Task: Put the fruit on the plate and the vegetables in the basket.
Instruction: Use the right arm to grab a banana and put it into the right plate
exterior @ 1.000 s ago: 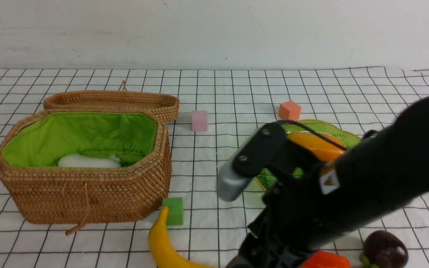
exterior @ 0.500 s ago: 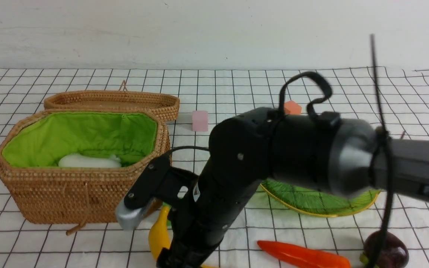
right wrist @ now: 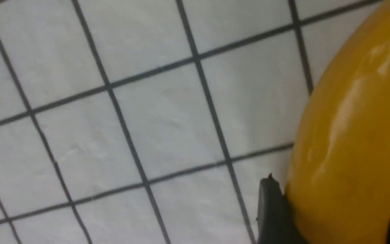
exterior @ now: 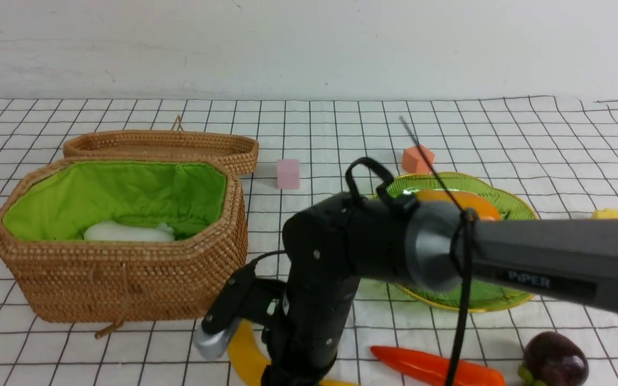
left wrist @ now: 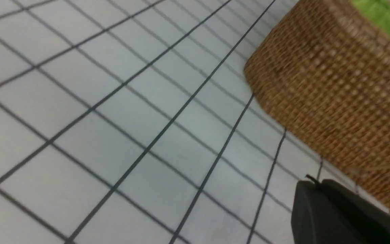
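Two fingers (right wrist: 271,210) of my right gripper (right wrist: 333,203) flank the long yellow plastic banana (right wrist: 350,118) at the checked cloth's (right wrist: 113,135) front edge; it is most likely clamped.

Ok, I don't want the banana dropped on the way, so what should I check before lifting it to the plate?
1. Banana between the right gripper fingers: ok, one shows on each side.
2. Grip closed tight: most likely ok.
3. Room on the plate: ok, only the mango shows, though the arm hides part.
4. Pepper beside the banana, toward the plate: not ok for a low sweep; lift first.
5. Left gripper out of the way: ok, it is by the basket wall.
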`<move>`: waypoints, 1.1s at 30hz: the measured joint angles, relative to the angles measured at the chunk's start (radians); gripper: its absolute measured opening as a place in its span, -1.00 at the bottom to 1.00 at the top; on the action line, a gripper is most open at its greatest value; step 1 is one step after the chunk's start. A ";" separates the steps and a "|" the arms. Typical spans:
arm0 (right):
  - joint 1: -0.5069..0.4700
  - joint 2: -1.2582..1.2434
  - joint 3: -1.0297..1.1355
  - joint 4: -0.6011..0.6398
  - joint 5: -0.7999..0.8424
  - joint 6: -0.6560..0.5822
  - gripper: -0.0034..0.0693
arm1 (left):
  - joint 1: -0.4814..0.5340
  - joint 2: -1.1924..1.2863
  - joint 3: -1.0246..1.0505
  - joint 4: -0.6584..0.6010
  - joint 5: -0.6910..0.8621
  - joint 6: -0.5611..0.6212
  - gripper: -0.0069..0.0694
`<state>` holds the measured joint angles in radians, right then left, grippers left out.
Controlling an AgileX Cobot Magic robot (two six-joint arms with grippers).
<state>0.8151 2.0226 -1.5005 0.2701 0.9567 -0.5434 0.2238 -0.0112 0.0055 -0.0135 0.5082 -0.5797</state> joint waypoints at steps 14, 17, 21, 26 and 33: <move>-0.439 -0.047 -0.093 0.122 -0.013 -0.040 0.04 | -0.216 0.000 0.022 0.061 -0.128 -0.002 -0.80; -0.463 0.003 -0.093 0.111 -0.062 -0.039 0.04 | -0.216 0.000 0.022 0.094 -0.128 -0.002 -0.80; -0.469 0.014 -0.093 0.081 -0.074 -0.013 0.04 | -0.216 0.000 0.022 0.102 -0.128 -0.002 -0.80; -0.470 -0.001 -0.093 0.075 -0.048 0.003 0.46 | -0.216 0.000 0.022 0.106 -0.127 -0.002 -0.78; -0.470 -0.109 -0.093 0.118 0.060 0.005 0.94 | -0.216 0.000 0.022 0.109 -0.127 -0.002 -0.76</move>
<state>0.3450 1.9132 -1.5936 0.3879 1.0169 -0.5384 0.0083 -0.0112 0.0279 0.0958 0.3808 -0.5816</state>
